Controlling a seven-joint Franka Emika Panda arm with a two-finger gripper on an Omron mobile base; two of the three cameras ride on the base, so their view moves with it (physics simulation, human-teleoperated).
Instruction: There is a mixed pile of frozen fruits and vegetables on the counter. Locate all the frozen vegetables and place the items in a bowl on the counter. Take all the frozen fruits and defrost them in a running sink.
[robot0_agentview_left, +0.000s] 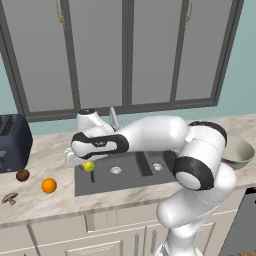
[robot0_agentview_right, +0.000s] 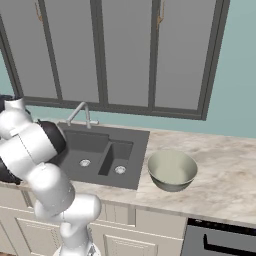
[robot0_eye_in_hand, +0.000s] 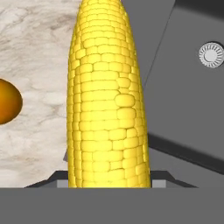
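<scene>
I am viewing the gripper (robot0_agentview_left: 88, 164) closing on the corn cob (robot0_agentview_left: 89, 166), which is hanging above the left edge of the sink (robot0_agentview_left: 131, 171). In the hand view the corn cob (robot0_eye_in_hand: 107, 100) is running lengthwise up the middle of the picture, its lower end sitting between the 2 dark finger tips, whose jaws are standing partly apart around it. Behind the cob I am seeing the marbled counter (robot0_eye_in_hand: 35, 52) on one side and the dark sink (robot0_eye_in_hand: 188, 109) with 1 round drain (robot0_eye_in_hand: 211, 54) on the other. The orange ball (robot0_eye_in_hand: 8, 101) is showing at the edge of that view, resting on the stone.

In the left base view the arm is reaching leftward over the sink. The orange ball (robot0_agentview_left: 49, 185) is lying on the counter (robot0_agentview_left: 50, 150) left of the sink, the dark brown round fruit (robot0_agentview_left: 22, 175) is lying further left and a little behind it, and the tan mushroom (robot0_agentview_left: 9, 198) is lying near the counter's front edge. The dark blue toaster (robot0_agentview_left: 14, 142) is standing behind these 3 foods. The bowl (robot0_agentview_left: 239, 152) is sitting on the counter right of the sink, partly hidden by the arm.

In the right base view the bowl (robot0_agentview_right: 171, 171) is standing just beside the right rim of the sink (robot0_agentview_right: 102, 155), and the silver faucet (robot0_agentview_right: 82, 114) is rising behind the basins.
</scene>
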